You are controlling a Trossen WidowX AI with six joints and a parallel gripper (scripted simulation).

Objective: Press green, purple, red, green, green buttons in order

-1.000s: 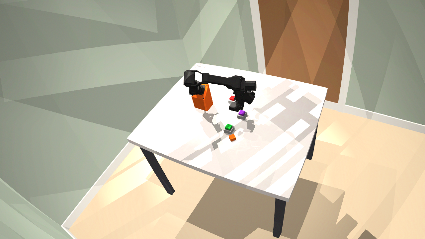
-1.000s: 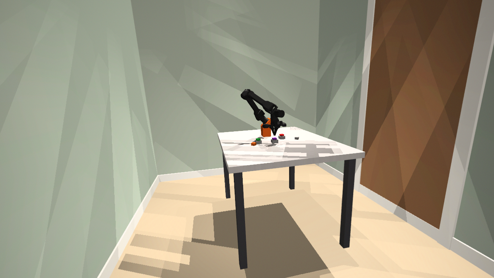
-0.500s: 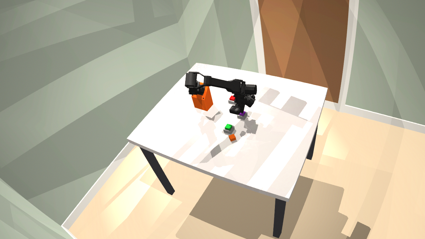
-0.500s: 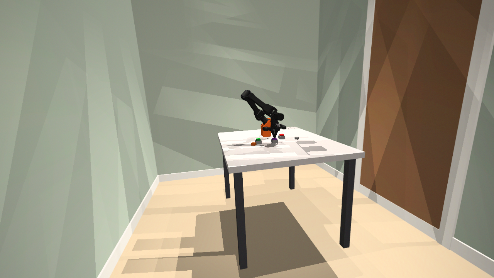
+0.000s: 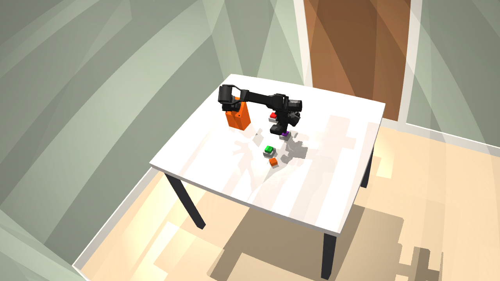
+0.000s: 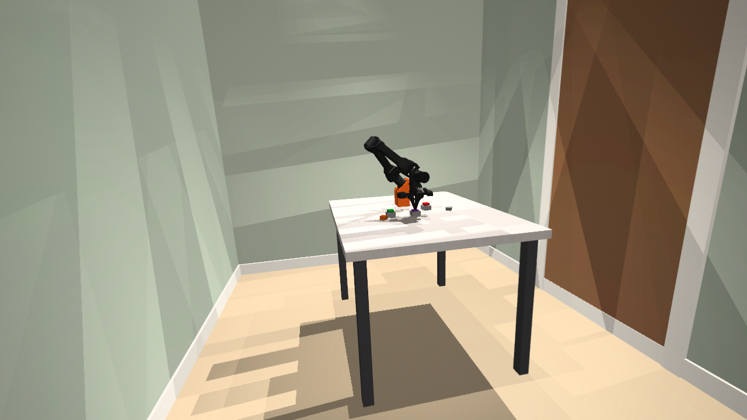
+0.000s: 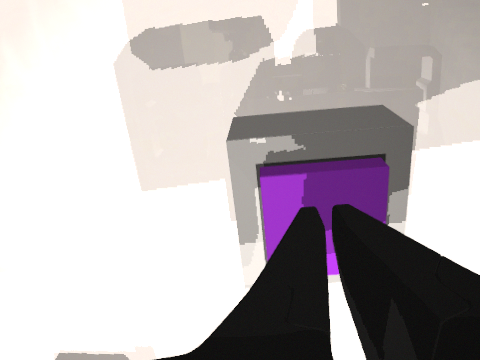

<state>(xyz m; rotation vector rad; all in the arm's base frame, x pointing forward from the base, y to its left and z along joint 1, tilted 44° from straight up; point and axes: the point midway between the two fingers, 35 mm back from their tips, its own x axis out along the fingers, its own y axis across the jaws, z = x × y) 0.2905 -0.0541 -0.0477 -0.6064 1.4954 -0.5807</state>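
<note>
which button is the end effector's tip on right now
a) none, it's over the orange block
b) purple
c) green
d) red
b) In the wrist view the closed end effector has its tips on the purple button; the top view shows the green button and the red button both apart from it.

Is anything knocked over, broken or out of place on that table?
Nothing stands out. The green button, purple button and red button sit square in their grey housings, the small orange block lies flat, and the shut pincer rests its tips on the purple one.
</note>
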